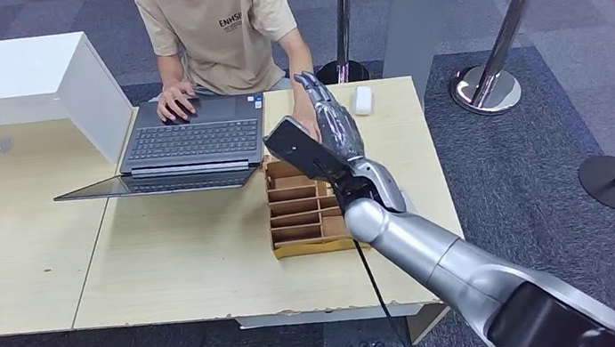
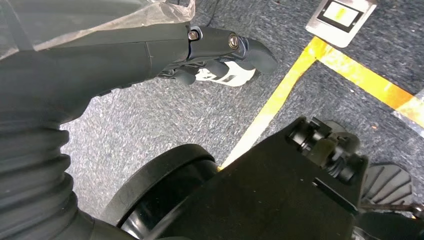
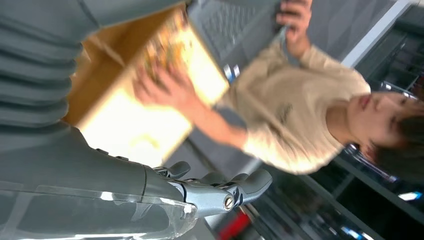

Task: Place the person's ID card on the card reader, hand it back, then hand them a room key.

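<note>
1. Two hands to report: my right hand (image 1: pixel 334 116) is raised over the far edge of the table (image 1: pixel 191 269), fingers stretched out, with nothing in it that I can make out.
2. Just beside that hand, on its left, a person's hand (image 1: pixel 308 126) reaches toward the wooden card box (image 1: pixel 300 215), which sits under my right wrist.
3. Further left of my right hand sits a laptop (image 1: pixel 188 144), the person's other hand (image 1: pixel 175 101) on it.
4. To the right of my right hand's fingers lies a small white device (image 1: pixel 362 99).
5. My left hand (image 2: pixel 220 52) hangs low over grey carpet, fingers stretched out; I cannot tell whether it holds anything.
6. I cannot make out the ID card anywhere.
</note>
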`<state>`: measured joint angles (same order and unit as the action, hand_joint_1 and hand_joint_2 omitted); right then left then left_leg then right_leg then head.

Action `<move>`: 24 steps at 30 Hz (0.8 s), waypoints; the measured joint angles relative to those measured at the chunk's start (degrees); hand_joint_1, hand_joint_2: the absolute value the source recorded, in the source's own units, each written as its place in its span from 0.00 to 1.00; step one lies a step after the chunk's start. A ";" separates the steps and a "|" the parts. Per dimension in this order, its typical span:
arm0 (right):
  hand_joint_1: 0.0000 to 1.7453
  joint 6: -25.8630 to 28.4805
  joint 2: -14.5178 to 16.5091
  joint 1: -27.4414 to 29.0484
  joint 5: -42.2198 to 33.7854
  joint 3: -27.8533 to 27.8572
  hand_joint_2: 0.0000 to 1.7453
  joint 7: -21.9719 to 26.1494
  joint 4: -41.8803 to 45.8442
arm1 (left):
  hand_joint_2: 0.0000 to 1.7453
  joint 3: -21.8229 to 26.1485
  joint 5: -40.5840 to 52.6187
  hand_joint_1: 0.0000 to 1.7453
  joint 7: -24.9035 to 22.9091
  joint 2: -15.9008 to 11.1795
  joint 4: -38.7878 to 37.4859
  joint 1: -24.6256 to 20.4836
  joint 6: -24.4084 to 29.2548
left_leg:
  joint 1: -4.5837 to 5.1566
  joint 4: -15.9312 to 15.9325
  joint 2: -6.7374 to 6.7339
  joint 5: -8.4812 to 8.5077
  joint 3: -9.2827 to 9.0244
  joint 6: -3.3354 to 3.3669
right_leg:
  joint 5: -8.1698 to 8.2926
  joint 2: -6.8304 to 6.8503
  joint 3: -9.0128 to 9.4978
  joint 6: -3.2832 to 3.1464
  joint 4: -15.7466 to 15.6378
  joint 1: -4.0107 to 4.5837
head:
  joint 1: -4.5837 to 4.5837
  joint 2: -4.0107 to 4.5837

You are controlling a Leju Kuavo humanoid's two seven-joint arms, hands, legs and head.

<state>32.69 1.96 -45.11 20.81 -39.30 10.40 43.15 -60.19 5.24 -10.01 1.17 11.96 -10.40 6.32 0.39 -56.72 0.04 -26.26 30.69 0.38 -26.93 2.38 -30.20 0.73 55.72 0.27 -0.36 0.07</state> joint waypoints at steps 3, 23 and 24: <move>0.00 -0.58 -0.16 2.44 -2.08 0.59 0.00 0.37 2.14 | 1.00 0.00 -0.08 0.00 0.01 -0.09 -0.01 0.27 0.48 | 0.00 0.00 0.00 -0.01 0.00 0.00 | 0.00 0.00 0.00 0.00 0.00 0.00 | 0.00 0.00; 0.00 -5.57 -3.15 21.14 -13.33 3.73 1.00 3.06 23.31 | 1.00 0.02 0.33 0.00 1.13 -1.55 -0.02 1.48 3.09 | 0.00 0.01 -0.01 -0.03 -0.01 0.00 | -0.01 -0.01 0.02 0.01 -0.01 -0.01 | -0.02 0.00; 0.00 -5.43 -3.27 21.17 -13.03 3.73 1.00 3.03 23.49 | 1.00 0.02 0.33 0.00 1.17 -1.57 -0.02 1.50 3.09 | 0.01 0.01 -0.02 -0.03 -0.01 0.00 | -0.01 -0.01 0.02 0.01 -0.01 -0.01 | -0.02 0.00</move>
<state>27.26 -1.31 -23.94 7.78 -35.57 13.44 66.64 -60.17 5.57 -8.83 -0.40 11.93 -8.90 9.41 0.40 -56.71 0.03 -26.29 30.68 0.38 -26.94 2.37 -30.19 0.73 55.70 0.26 -0.37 0.07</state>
